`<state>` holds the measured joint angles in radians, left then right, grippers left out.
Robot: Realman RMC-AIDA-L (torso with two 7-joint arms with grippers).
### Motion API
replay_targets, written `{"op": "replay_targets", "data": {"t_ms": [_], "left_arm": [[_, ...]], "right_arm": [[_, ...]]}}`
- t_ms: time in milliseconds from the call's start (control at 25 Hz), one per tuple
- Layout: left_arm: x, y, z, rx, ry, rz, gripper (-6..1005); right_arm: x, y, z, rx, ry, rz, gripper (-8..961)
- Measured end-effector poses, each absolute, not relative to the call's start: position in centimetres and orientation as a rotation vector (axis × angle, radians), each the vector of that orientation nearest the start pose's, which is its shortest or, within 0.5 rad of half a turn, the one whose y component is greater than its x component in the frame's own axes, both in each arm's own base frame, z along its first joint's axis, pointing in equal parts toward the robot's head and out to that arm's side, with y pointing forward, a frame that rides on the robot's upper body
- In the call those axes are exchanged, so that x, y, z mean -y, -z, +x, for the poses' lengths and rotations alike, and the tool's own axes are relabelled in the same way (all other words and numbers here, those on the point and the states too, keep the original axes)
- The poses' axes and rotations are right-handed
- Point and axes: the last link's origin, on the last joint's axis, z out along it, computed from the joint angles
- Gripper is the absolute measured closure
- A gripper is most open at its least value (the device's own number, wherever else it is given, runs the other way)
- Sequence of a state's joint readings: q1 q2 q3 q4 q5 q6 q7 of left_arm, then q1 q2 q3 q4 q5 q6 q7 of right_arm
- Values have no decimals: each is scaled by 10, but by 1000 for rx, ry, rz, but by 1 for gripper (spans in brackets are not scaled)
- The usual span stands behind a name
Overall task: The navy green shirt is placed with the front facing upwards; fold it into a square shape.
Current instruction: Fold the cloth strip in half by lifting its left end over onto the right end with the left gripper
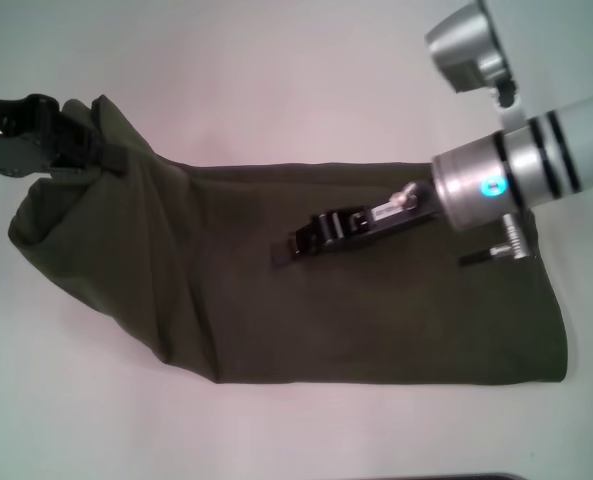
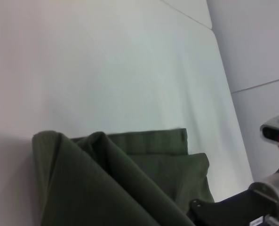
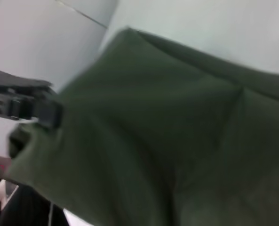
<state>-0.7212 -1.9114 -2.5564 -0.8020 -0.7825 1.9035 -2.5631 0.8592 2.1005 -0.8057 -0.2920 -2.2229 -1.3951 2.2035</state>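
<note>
In the head view, we see the navy green shirt [image 1: 306,280] lying folded lengthwise across the white surface [image 1: 276,80], plain olive side up. The left gripper [image 1: 86,145] has its jaws clamped on the shirt's raised corner at the far left. The right gripper [image 1: 296,248] is over the middle of the cloth; we cannot tell how its jaws stand. In the left wrist view, we see the shirt [image 2: 130,179] in layered folds, with the right gripper [image 2: 214,209] beside it. In the right wrist view, the shirt [image 3: 167,136] fills most of the picture, and the left gripper [image 3: 47,112] meets its lifted edge.
</note>
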Motion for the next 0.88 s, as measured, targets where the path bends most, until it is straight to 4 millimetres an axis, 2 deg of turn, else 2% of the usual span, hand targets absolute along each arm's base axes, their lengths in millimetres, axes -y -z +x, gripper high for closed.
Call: {"op": "replay_targets", "data": {"t_ms": [80, 520, 880], "left_arm": [[-352, -84, -236, 1974, 295, -2485, 961], [-353, -88, -235, 1973, 328, -2479, 961], [-352, -90, -231, 1967, 387, -2498, 961]], "right_arm": [[-341, 101, 202, -1831, -306, -2713, 950], [-342, 122, 200, -1877, -281, -2629, 954], [-343, 144, 204, -1864, -180, -2527, 954]]}}
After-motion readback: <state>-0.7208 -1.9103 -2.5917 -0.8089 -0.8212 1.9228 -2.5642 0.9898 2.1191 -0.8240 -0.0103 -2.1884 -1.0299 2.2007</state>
